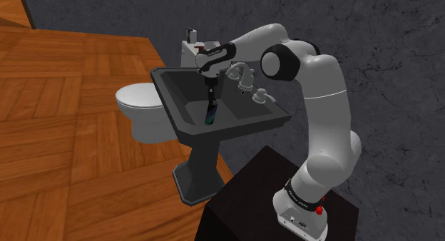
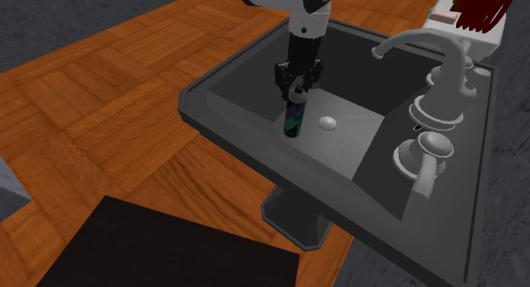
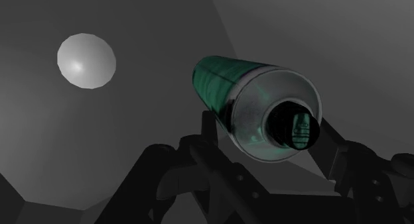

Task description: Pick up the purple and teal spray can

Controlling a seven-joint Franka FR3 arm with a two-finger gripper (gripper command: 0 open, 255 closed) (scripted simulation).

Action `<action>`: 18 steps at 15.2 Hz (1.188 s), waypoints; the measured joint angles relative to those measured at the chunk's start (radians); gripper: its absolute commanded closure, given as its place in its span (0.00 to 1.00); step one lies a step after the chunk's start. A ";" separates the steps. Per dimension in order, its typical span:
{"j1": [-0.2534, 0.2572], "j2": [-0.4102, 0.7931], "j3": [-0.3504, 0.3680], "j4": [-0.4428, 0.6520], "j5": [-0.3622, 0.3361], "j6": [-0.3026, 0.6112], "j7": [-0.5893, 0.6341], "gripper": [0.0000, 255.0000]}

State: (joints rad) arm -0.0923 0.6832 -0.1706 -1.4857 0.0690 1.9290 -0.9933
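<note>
Your gripper (image 2: 298,88) is closed on the spray can (image 2: 294,118). Its two black fingers (image 3: 207,132) clasp the can just below the cap, one on each side.

The can hangs inside the sink (image 2: 228,66) basin, over the side nearest the front wall. Its long axis is close to upright with a slight lean, cap end up in the fingers and base pointing down at the basin floor. You cannot tell whether the base touches that floor.

The body is teal with a purple band higher up, under a silvery domed shoulder and a dark cap. The round drain (image 2: 328,122) lies just beside it. The faucet (image 2: 429,63) stands at the back rim, and a white toilet (image 1: 139,100) sits beyond the sink.
</note>
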 measured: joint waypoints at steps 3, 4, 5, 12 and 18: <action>0.000 0.000 0.000 0.000 0.000 0.002 0.000 1.00; 0.000 0.000 0.000 0.000 0.000 0.002 0.000 1.00; 0.000 0.000 0.000 -0.001 0.000 0.003 0.000 1.00; 0.000 -0.012 -0.001 0.005 -0.002 -0.018 0.000 1.00; 0.002 -0.047 -0.005 0.032 -0.007 -0.079 0.002 1.00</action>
State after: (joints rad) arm -0.0900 0.6362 -0.1752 -1.4538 0.0621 1.8504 -0.9914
